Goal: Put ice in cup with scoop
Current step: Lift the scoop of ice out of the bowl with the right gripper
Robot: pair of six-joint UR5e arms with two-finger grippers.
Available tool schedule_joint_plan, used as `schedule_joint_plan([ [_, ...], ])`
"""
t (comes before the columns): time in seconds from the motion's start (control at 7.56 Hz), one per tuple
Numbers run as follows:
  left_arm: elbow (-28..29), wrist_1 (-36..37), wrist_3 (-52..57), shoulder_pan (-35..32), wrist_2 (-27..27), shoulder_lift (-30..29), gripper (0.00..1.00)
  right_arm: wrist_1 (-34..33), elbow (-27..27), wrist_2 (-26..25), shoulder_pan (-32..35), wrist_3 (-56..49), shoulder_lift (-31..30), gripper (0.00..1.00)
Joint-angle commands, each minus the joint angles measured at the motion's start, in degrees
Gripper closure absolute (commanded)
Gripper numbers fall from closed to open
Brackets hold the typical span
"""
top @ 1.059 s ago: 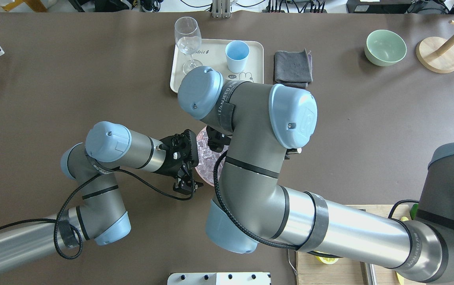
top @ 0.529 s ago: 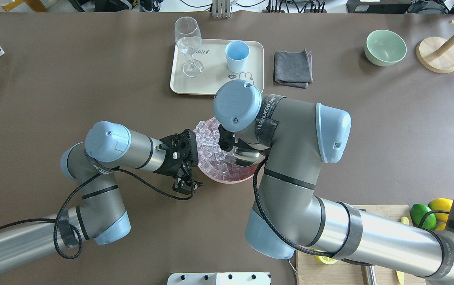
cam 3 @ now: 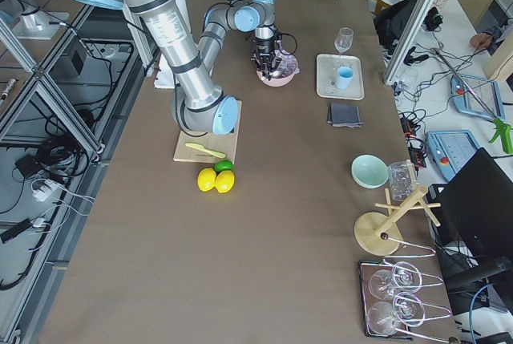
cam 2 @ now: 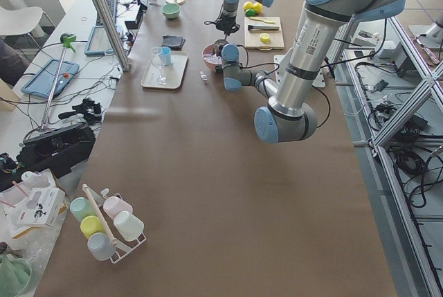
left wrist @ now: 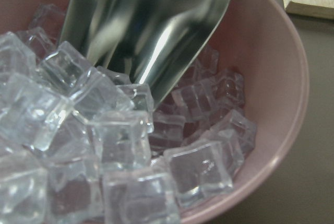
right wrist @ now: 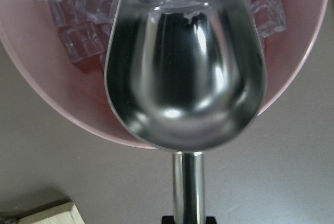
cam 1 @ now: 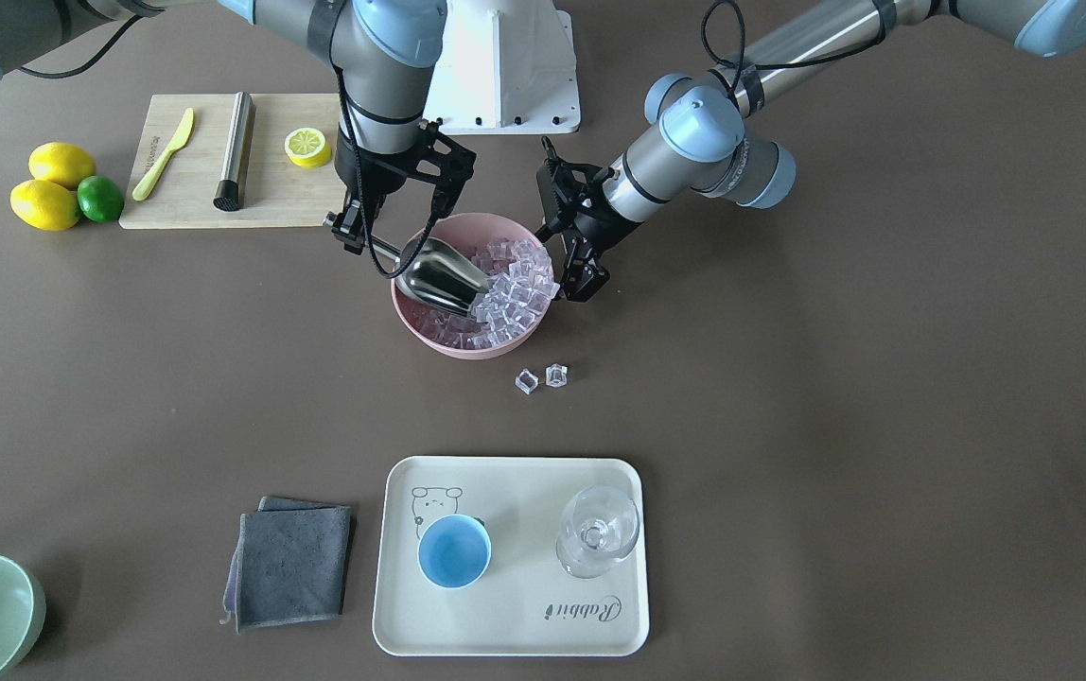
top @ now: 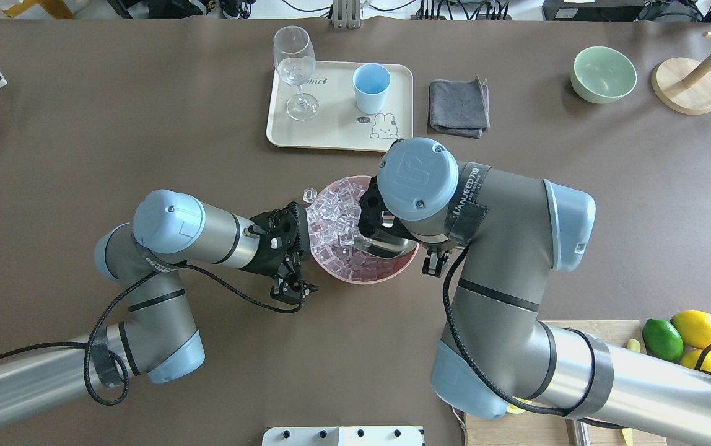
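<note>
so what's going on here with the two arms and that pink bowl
The right gripper holds the scoop by its handle, with the trough tipped into the ice piled in a pink bowl. In the right wrist view a few cubes lie in the trough's front end. The left gripper sits close by the bowl's opposite rim, but I can't tell whether its fingers hold it. Beside the bowl, two cubes lie loose on the table. The cup stands empty on a tray.

The table (top: 83, 124) is lit evenly, with soft shadows; glare is seen on the scoop (right wrist: 185, 72), which is blurred from the left wrist.
</note>
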Motion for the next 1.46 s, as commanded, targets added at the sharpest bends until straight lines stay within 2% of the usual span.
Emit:
schedule_joint_plan([
  [0.0, 0.00, 0.00, 0.08, 0.00, 0.26, -0.09, 0.01, 7.03, 3.93, 0.00, 0.00, 4.62, -4.82, 1.00],
  [0.53, 0.00, 0.17, 0.08, 0.09, 0.88, -0.53, 0.01, 18.12, 4.81, -0.53, -0.09, 11.76, -9.31, 1.00],
  [0.66, 0.00, 0.17, 0.08, 0.09, 0.88, -0.53, 0.01, 19.97, 7.34, -0.44, -0.09, 13.33, -11.76, 1.00],
  [1.32, -0.09, 0.00, 0.08, 0.09, 0.79, -0.44, 0.01, 29.65, 13.15, -0.09, -0.09, 23.44, -19.16, 1.00],
])
